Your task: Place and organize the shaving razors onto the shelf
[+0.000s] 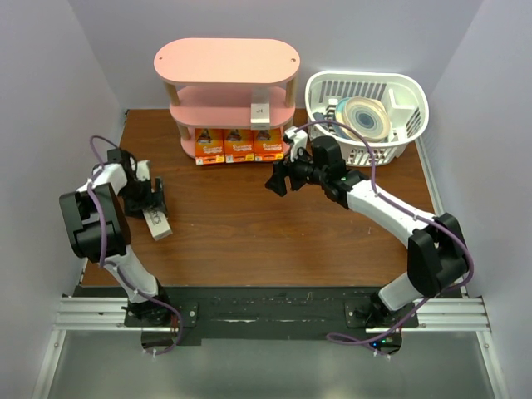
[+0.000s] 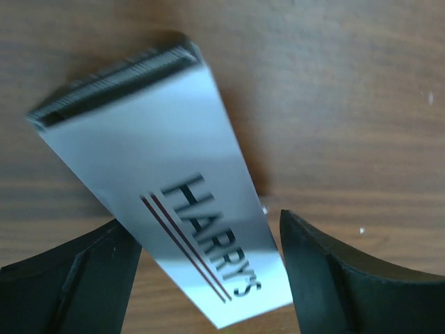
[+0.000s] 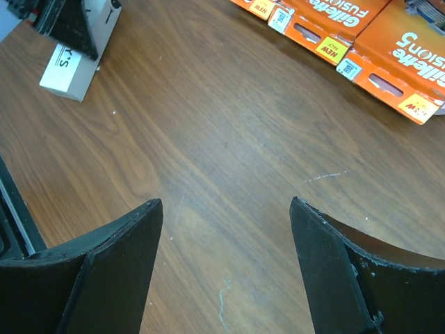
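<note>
The pink shelf (image 1: 226,62) stands at the back. Three orange razor packs (image 1: 238,145) stand in a row on its lowest tier, and all of them (image 3: 407,42) show in the right wrist view. A whitish razor box (image 1: 261,113) rests on the middle tier. Another whitish box (image 1: 157,223) (image 2: 174,202) lies flat on the table at the left. My left gripper (image 1: 150,199) (image 2: 205,223) hovers over it, open, with a finger on each side of the box's lettered end. My right gripper (image 1: 277,179) (image 3: 226,202) is open and empty in front of the shelf.
A white slatted basket (image 1: 399,150) holding round items stands right of the shelf, close behind my right arm. White walls close in the table on the left, back and right.
</note>
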Tool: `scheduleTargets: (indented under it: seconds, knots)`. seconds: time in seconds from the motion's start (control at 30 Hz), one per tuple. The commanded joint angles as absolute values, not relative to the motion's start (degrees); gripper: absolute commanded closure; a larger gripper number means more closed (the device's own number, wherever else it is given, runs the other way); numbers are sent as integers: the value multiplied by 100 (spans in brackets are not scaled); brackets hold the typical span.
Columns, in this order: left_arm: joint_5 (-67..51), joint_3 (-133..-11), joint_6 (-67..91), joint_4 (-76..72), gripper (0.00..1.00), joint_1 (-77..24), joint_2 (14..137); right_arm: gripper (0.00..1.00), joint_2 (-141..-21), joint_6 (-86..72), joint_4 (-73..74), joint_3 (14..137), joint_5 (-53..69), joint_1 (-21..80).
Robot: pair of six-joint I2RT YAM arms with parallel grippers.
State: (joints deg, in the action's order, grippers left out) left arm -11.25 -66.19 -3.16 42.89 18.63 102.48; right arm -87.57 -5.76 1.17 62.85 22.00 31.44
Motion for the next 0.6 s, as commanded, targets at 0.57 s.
scheduleTargets:
  seconds: [0.57]
  knots:
    - [-6819, -7162, -3467, 6179, 36, 1671, 10071, 20, -8729, 2387, 667, 6978, 3990, 3638]
